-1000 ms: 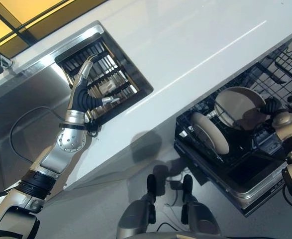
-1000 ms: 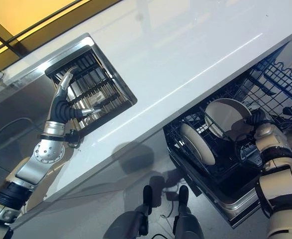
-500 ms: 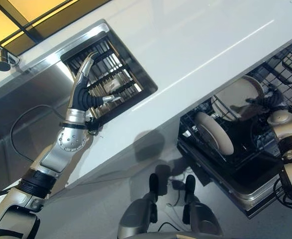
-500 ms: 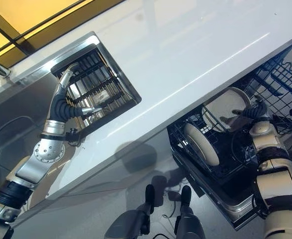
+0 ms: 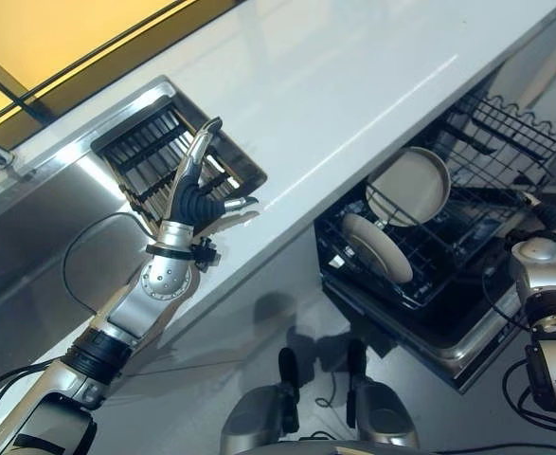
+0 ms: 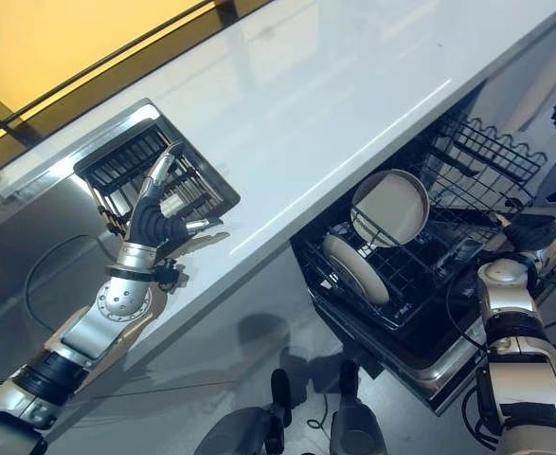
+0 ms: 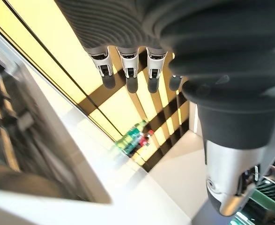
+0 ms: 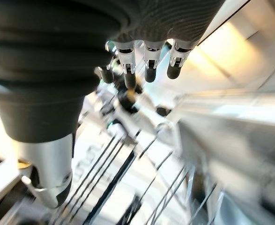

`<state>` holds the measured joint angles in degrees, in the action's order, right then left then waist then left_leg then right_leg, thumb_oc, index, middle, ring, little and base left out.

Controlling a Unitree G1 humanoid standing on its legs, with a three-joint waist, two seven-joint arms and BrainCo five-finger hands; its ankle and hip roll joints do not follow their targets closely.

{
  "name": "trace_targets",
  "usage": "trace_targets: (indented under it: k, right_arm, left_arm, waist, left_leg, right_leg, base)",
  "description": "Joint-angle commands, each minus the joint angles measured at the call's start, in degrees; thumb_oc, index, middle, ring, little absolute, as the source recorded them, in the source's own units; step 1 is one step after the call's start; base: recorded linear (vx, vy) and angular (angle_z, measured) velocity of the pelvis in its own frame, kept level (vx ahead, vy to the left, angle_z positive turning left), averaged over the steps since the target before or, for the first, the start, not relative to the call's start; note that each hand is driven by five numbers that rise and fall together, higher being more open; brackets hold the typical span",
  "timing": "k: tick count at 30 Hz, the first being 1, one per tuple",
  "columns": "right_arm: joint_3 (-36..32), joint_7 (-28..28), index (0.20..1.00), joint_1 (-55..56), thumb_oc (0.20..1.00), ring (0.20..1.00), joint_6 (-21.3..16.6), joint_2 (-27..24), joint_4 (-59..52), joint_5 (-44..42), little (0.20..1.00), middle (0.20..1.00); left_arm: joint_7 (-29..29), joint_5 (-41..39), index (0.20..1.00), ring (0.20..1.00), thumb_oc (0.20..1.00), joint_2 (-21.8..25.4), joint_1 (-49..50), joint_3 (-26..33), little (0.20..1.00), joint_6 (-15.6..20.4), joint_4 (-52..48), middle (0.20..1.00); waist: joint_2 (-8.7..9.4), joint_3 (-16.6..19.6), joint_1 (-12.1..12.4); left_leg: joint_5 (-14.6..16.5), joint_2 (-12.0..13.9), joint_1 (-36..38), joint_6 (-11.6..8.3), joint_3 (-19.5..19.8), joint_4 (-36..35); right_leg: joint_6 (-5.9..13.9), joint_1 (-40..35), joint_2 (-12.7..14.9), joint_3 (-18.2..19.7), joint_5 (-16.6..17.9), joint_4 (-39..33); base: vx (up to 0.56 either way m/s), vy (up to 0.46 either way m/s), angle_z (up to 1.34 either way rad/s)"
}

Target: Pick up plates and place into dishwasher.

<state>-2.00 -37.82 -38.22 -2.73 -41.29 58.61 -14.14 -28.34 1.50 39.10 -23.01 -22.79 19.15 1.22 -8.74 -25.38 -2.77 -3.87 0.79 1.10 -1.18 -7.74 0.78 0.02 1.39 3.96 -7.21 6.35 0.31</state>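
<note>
Spanning the scene: white counter (image 5: 353, 66). Dishwasher rack (image 5: 405, 270): two plates (image 5: 408, 185) standing on edge, about a plate's width from the right hand (image 6: 533, 230), fingers straight, empty. Drying rack (image 5: 154, 156): no plate visible; left hand (image 5: 200, 190) released, hovering at its edge.

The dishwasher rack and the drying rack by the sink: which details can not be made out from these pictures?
- Dishwasher rack: its inner end lies under the white counter in both eye views, so the plates there cannot be counted beyond the two plates visible.
- Drying rack: the left hand covers part of it, so whether any plate remains is unclear.
- Right hand: its wrist view is blurred, so the wires past the fingers cannot be identified.
</note>
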Motion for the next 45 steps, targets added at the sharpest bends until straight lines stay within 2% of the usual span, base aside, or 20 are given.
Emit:
trace_targets:
  k: [1, 6, 12, 15, 20, 24, 27, 31, 37, 41, 45]
  right_arm:
    - [0.1, 2.7, 1.000, -0.4, 1.000, 1.000, -3.3, -2.4, 0.5, -5.5, 1.000, 1.000]
    - [0.2, 7.3, 1.000, -3.4, 1.000, 1.000, -2.7, -1.4, 6.8, -11.2, 1.000, 1.000]
    - [2.9, 16.1, 1.000, -8.0, 1.000, 1.000, -1.5, -0.7, 11.5, -14.6, 1.000, 1.000]
    - [5.2, 18.8, 1.000, -9.7, 1.000, 1.000, -2.1, -0.2, 13.1, -11.9, 1.000, 1.000]
    - [9.0, 18.6, 1.000, -12.3, 1.000, 1.000, -1.1, -0.2, 13.7, -4.9, 1.000, 1.000]
    - [11.7, 14.0, 1.000, -13.9, 1.000, 1.000, -1.5, -0.5, 13.4, 4.9, 1.000, 1.000]
    - [14.0, 10.9, 1.000, -15.0, 1.000, 1.000, -0.3, -0.5, 12.5, 12.8, 1.000, 1.000]
    - [18.7, 1.4, 1.000, -16.3, 1.000, 1.000, 6.3, -1.3, 11.7, 23.8, 1.000, 1.000]
    - [20.7, -11.3, 1.000, -16.5, 1.000, 1.000, 15.0, -2.1, 12.2, 28.6, 1.000, 1.000]
    - [22.3, -10.8, 1.000, -17.0, 1.000, 1.000, 17.2, -2.4, 13.4, 29.6, 1.000, 1.000]
    - [23.3, -8.3, 1.000, -17.0, 1.000, 1.000, 16.6, -2.9, 14.8, 26.0, 1.000, 1.000]
  left_arm:
    - [-2.5, 0.3, 1.000, 1.000, 1.000, -1.2, -2.3, -0.2, 1.000, 1.0, -1.9, 1.000]
    - [-2.2, -0.3, 1.000, 1.000, 1.000, -0.2, -4.2, -0.1, 1.000, 0.9, -1.9, 1.000]
    - [-2.3, -0.2, 1.000, 1.000, 1.000, 0.9, -6.3, -0.9, 1.000, 0.2, -2.0, 1.000]
    - [-2.1, -0.3, 1.000, 1.000, 1.000, 0.9, -6.0, -0.7, 1.000, 0.7, -1.8, 1.000]
    - [-2.0, -0.4, 1.000, 1.000, 1.000, 1.4, -6.0, -0.9, 1.000, 1.4, -1.2, 1.000]
    - [-2.4, -0.6, 1.000, 1.000, 1.000, 1.7, -5.9, -1.2, 1.000, 2.4, -0.7, 1.000]
    - [-2.5, -0.7, 1.000, 1.000, 1.000, 2.1, -5.7, -1.1, 1.000, 3.0, -0.4, 1.000]
    - [-2.5, -0.3, 1.000, 1.000, 1.000, 2.1, -5.2, -1.3, 1.000, 3.7, 0.2, 1.000]
    - [-3.7, 0.9, 1.000, 1.000, 1.000, 1.8, -4.6, -2.5, 1.000, 4.2, -0.5, 1.000]
    - [-3.9, 1.3, 1.000, 1.000, 1.000, 1.4, -4.3, -2.9, 1.000, 4.4, -0.7, 1.000]
    - [-3.6, 1.5, 1.000, 1.000, 1.000, 1.7, -3.8, -3.0, 1.000, 4.5, -0.9, 1.000]
  waist:
    - [0.05, 0.0, -0.1]
    - [0.35, -1.5, 0.4]
    - [-0.66, -2.9, 1.2]
    - [-1.21, -3.2, 1.8]
    - [-1.38, -3.5, 2.4]
    - [-1.32, -3.5, 2.7]
    - [-1.06, -3.5, 3.0]
    - [-0.59, -3.5, 3.5]
    - [-0.64, -3.3, 4.2]
    - [-0.65, -3.0, 4.8]
    - [-0.47, -2.8, 5.3]
  left_leg:
    - [18.1, -2.0, -10.2, 2.92, -1.0, 26.1]
    - [22.0, -2.0, -15.7, 4.84, -1.0, 35.7]
    - [24.7, -2.5, -21.4, 6.15, 0.3, 43.3]
    - [25.4, -2.9, -23.5, 6.72, 0.7, 46.6]
    - [25.7, -3.2, -25.7, 7.02, 1.2, 48.7]
    - [25.3, -3.1, -26.4, 6.86, 1.6, 48.8]
    - [25.0, -2.9, -26.5, 6.78, 1.9, 48.5]
    - [24.3, -2.6, -26.3, 6.62, 2.3, 47.5]
    - [23.5, -2.9, -25.6, 6.46, 2.7, 45.5]
    - [23.3, -3.3, -25.3, 6.46, 2.8, 44.9]
    - [23.3, -3.3, -25.4, 6.54, 2.8, 44.8]
  right_leg:
    - [0.35, 8.6, 5.0, -0.3, -13.0, 21.0]
    - [-0.95, 14.0, 5.7, -0.1, -16.1, 30.4]
    - [-2.02, 20.6, 6.6, 0.7, -19.7, 40.1]
    - [-2.78, 23.3, 7.1, 0.9, -21.4, 44.6]
    - [-3.19, 25.8, 7.2, 1.2, -22.1, 47.4]
    - [-3.27, 26.2, 7.0, 1.0, -22.2, 47.7]
    - [-3.33, 26.1, 6.7, 0.8, -22.1, 47.5]
    - [-3.34, 25.4, 6.2, 0.4, -21.6, 46.4]
    - [-3.05, 23.9, 6.0, 0.0, -21.1, 44.5]
    - [-3.01, 23.2, 6.1, -0.2, -21.0, 43.8]
    - [-3.01, 23.1, 6.3, -0.5, -21.1, 43.7]
  base:
    - [-0.06, 0.025, -0.06]
    - [-0.07, -0.025, 0.02]
    - [-0.06, -0.024, 0.03]
    - [0.00, -0.017, -0.09]
    - [0.00, -0.032, -0.05]
    - [0.00, -0.022, -0.05]
    - [0.00, -0.034, -0.06]
    - [-0.01, -0.033, 0.03]
    - [0.00, -0.005, 0.09]
    - [0.00, 0.004, 0.17]
    - [0.00, -0.008, 0.03]
